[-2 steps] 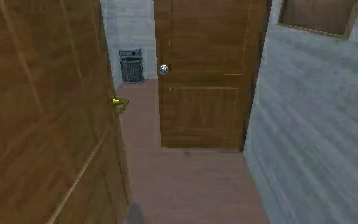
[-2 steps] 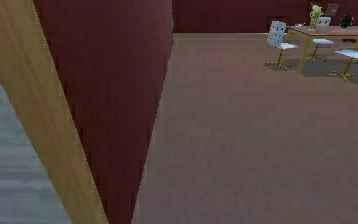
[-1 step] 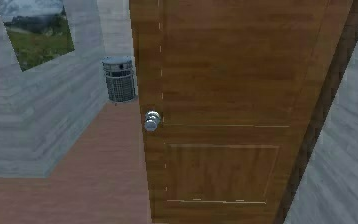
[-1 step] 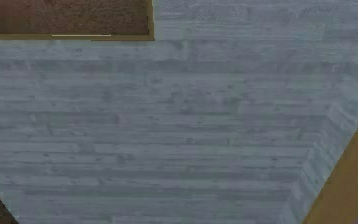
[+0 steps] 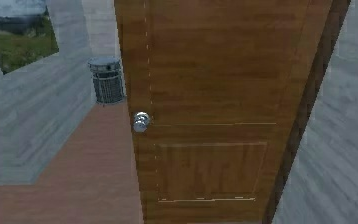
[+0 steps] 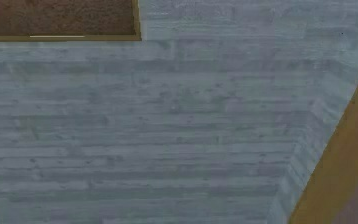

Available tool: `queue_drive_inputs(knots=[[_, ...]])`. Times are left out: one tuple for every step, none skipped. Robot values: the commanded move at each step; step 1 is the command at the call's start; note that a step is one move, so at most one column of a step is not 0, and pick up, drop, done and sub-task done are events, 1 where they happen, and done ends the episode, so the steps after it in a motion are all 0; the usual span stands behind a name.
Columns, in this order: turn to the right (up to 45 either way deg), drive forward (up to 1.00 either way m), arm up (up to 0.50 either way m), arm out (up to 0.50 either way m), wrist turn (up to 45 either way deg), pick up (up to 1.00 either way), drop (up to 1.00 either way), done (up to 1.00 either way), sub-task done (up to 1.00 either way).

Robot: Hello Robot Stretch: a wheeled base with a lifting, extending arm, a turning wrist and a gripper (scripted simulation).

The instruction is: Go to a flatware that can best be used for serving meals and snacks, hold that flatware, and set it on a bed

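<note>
- Since the task starts with going to a flatware fit for serving, we judge this to be the search stage, with the carry to the bed yet to come.
- A wooden door [image 5: 217,100] stands across the middle of the forward view, very near us, with its round silver knob [image 5: 141,122] close to its left edge. We judge that it is swung aside, because a passage lies open to its left.
- In that passage a reddish plank floor [image 5: 87,175] runs back to a dark wire-mesh bin [image 5: 107,82]. The bin stands by the far wall, probably to keep it out of the walkway.
- On the grey plank wall [image 5: 32,115] at the forward view's left hangs a framed landscape [image 5: 22,35]; we cannot tell whether it is a picture or a window.
- In the arm side view a grey boarded side wall [image 6: 167,120] is close by. A wood-framed brown panel [image 6: 62,18] hangs high at the top left, and a brown wooden strip [image 6: 342,185] at the lower right is likely the door's edge.
- We cannot tell whether the gripper is released, clenched or grasping.
- We cannot tell where the flatware lies; we judge it to be somewhere beyond this doorway.
- In our judgement the next move is a turn toward the passage. It calls for care with the door leaf and the close side wall, since either could catch the base.
</note>
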Motion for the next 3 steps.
queue_drive_inputs(knots=[[0.0, 0.30, 0.00, 0.00, 0.0, 0.00, 0.00, 0.00, 0.00], [-42.0, 0.00, 0.00, 0.00, 0.0, 0.00, 0.00, 0.00, 0.00], [0.0, 0.65, 0.00, 0.00, 0.0, 0.00, 0.00, 0.00, 0.00]])
